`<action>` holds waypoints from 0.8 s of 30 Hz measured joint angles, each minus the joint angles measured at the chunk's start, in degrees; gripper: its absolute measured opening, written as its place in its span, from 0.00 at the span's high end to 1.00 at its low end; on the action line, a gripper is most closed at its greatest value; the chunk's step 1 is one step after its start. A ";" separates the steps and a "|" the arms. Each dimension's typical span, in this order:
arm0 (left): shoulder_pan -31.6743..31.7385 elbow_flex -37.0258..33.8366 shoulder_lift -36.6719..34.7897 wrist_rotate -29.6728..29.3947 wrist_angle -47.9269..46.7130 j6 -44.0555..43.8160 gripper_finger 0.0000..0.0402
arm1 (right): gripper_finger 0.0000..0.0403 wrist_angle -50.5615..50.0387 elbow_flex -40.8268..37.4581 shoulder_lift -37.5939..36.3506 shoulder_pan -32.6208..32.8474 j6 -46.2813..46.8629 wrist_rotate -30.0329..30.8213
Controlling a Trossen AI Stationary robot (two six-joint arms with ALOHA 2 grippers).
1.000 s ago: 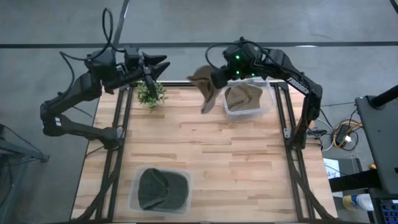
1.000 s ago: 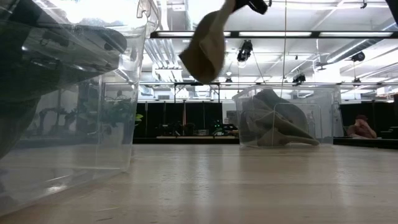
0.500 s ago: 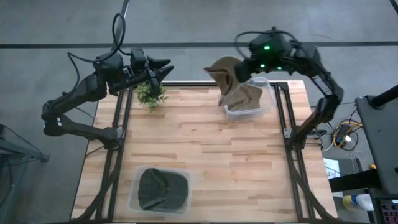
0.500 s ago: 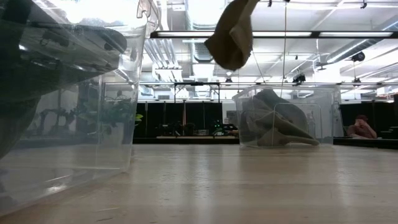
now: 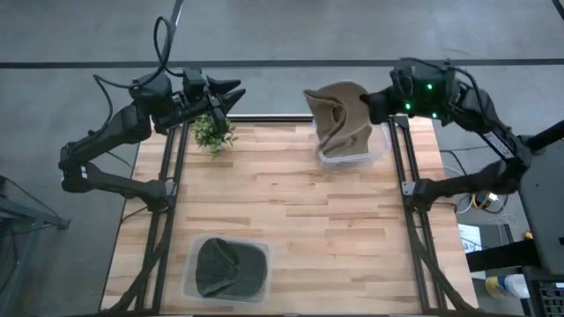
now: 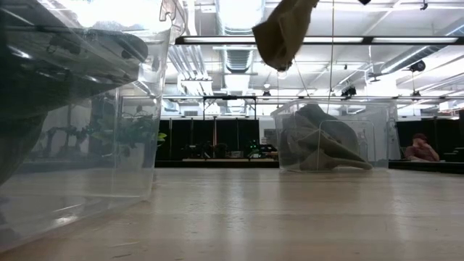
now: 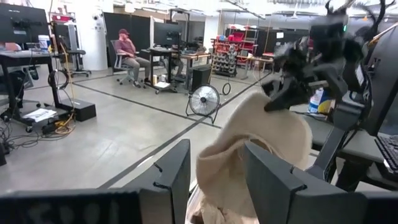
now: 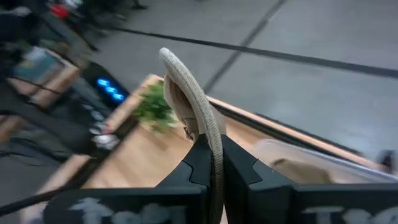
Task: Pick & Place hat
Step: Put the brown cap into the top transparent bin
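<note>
The right gripper [image 5: 368,107] is clamped on a floppy tan fabric hat [image 5: 338,114], its fingers [image 8: 202,160] pinching the brim, and holds it in the air above the clear plastic bin [image 5: 377,151] at the table's far right. That bin has more tan cloth [image 6: 319,148] in it. The left gripper [image 5: 231,95], fingers apart, hovers over the far-left corner just beside a small green potted plant [image 5: 213,133]. A dark green cap [image 5: 222,268] lies in another clear plastic bin [image 5: 189,275] at the near left of the light wooden table [image 5: 300,220].
</note>
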 joint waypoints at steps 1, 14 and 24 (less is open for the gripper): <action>0.00 0.00 0.00 0.00 0.24 0.00 0.65 | 0.98 2.78 -3.08 -1.71 0.00 0.61 -1.26; 0.00 0.00 0.00 0.00 0.93 0.00 0.65 | 0.98 16.12 -33.65 -18.14 -2.65 8.03 -3.29; 0.00 -0.02 0.00 0.00 0.99 -1.29 0.65 | 0.98 29.04 -48.65 -27.73 -13.68 7.72 -5.31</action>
